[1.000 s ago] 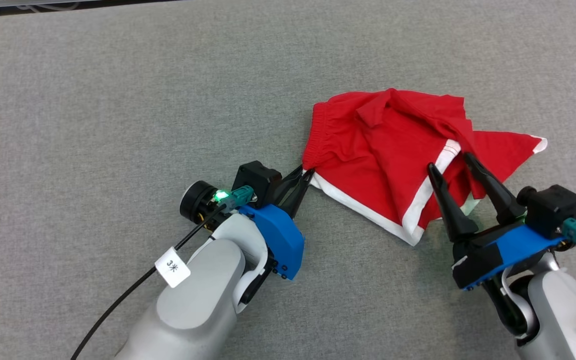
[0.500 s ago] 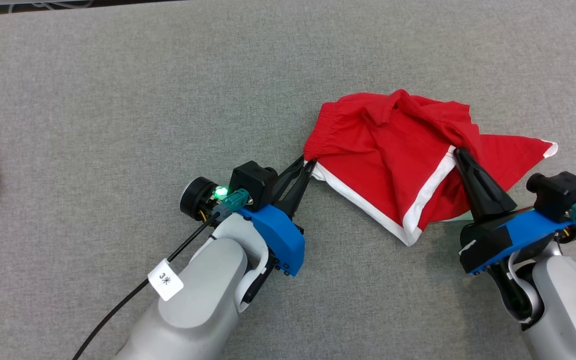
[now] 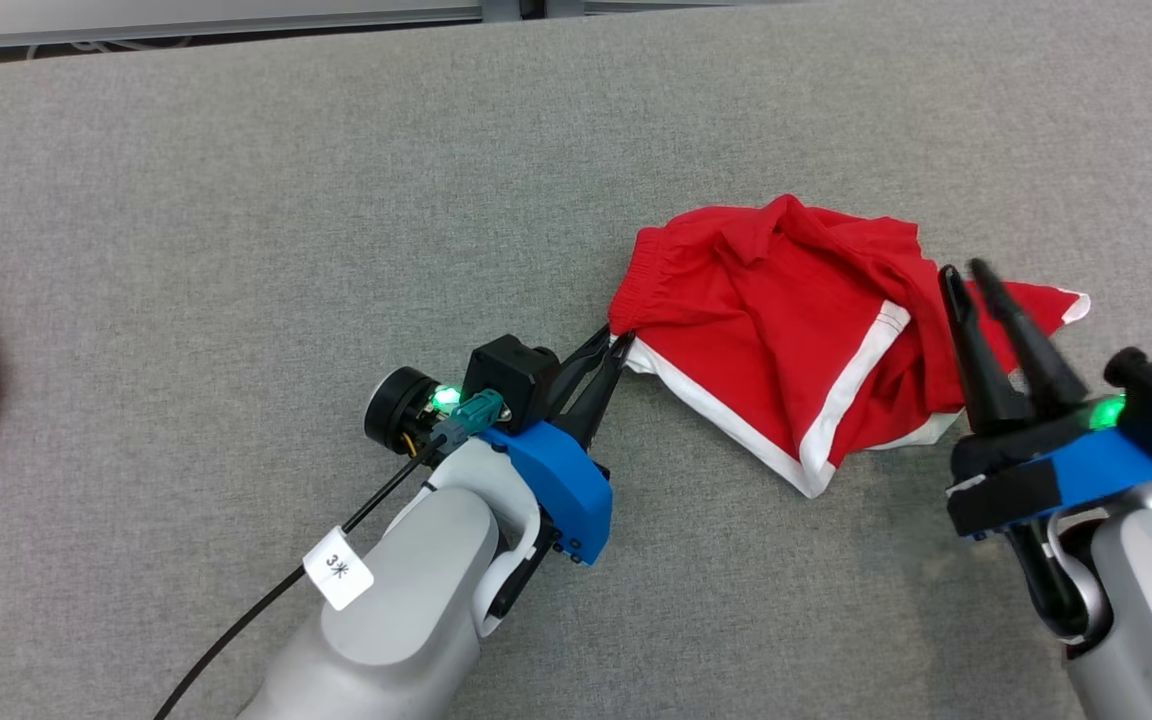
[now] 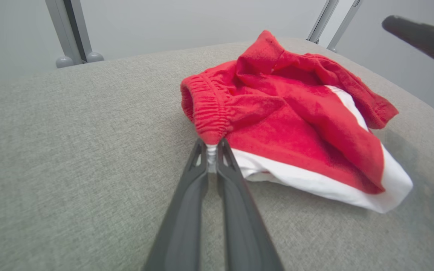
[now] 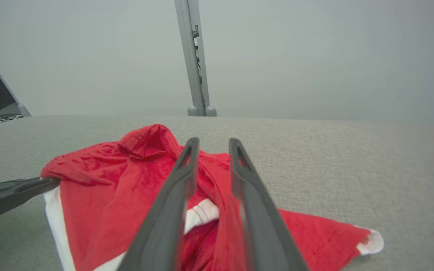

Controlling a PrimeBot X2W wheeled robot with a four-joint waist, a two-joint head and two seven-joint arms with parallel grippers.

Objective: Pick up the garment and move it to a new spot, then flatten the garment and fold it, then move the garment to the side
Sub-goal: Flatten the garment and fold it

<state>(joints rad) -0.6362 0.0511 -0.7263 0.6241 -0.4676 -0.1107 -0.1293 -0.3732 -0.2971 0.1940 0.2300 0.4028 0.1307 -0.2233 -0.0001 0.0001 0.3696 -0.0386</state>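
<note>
Clamping the garment (image 3: 766, 340) at its waistband corner, our left gripper (image 3: 616, 342) likely anchors it for flattening; our right gripper (image 3: 963, 270) hovers over its opposite side, parted, empty

Head view: high above the grey table (image 3: 236, 200), facing steeply down; left gripper (image 3: 616, 343) and right gripper (image 3: 964, 270) enter from the lower edge.
Left wrist view: low and close, looking along its own fingers across the table.
Right wrist view: slightly raised, facing the far post (image 5: 194, 56).
Shared: the garment (image 3: 766, 320), in all three views.
</note>
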